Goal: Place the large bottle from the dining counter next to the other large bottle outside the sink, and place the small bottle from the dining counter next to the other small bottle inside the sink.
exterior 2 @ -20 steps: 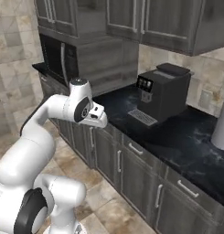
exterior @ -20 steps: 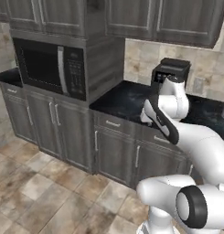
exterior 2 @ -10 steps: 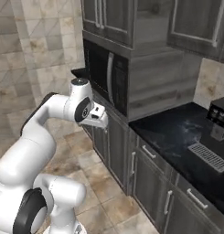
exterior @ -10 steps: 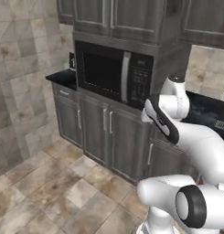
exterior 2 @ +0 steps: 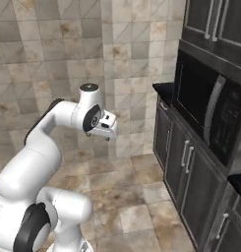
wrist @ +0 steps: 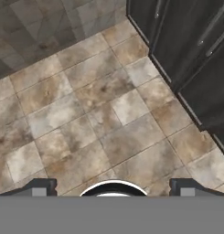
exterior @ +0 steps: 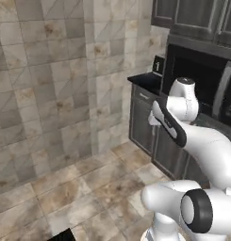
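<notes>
My gripper (wrist: 112, 187) is open, its two dark fingertips (wrist: 40, 186) wide apart over bare stone floor tiles with nothing between them. In the right base view the hand (exterior 2: 106, 127) hangs at chest height in front of the tiled wall, pointing down. The left base view shows the arm folded, with the hand (exterior: 154, 117) beside the cabinet front. The large bottles, the small bottles, the dining counter and the sink are all out of view.
A black microwave (exterior 2: 210, 113) sits built into grey cabinets (exterior 2: 186, 162) on the right. A short black counter end (exterior: 145, 80) meets the beige tiled wall (exterior: 51, 70). Open tiled floor (exterior: 79, 188) spreads to the left and ahead.
The whole picture has swung: the base has turned left. The coffee machine and long counter have left both views, the microwave has slid right, and the tiled wall has come in. The arm keeps its pose.
</notes>
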